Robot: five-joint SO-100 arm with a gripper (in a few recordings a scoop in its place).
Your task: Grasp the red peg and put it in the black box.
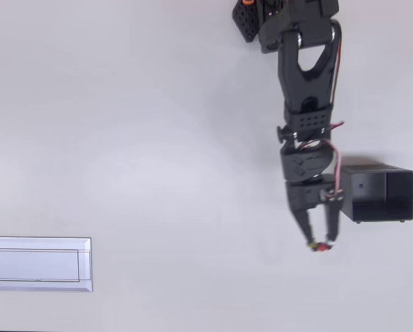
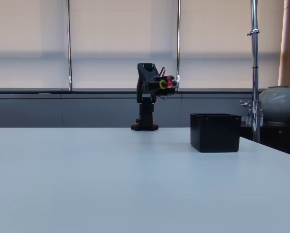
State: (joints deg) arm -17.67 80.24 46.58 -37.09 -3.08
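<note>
My black gripper (image 1: 318,243) is shut on the tiny red peg (image 1: 322,247), which is pinched at the very fingertips. In the overhead view the peg hangs just below and left of the black box (image 1: 380,197), outside its walls. In the fixed view the gripper (image 2: 167,83) is raised well above the table, pointing toward the camera, with the red peg (image 2: 170,83) at its tip. There the black box (image 2: 215,132) stands on the table to the right of the arm and lower than the gripper. The box's open top shows a dark interior.
A flat white rectangular tray (image 1: 39,264) lies at the lower left of the overhead view, far from the arm. The arm's base (image 2: 145,126) stands at the table's far side. A metal pole (image 2: 254,73) and a round grey vase (image 2: 280,104) stand beyond the table's right edge.
</note>
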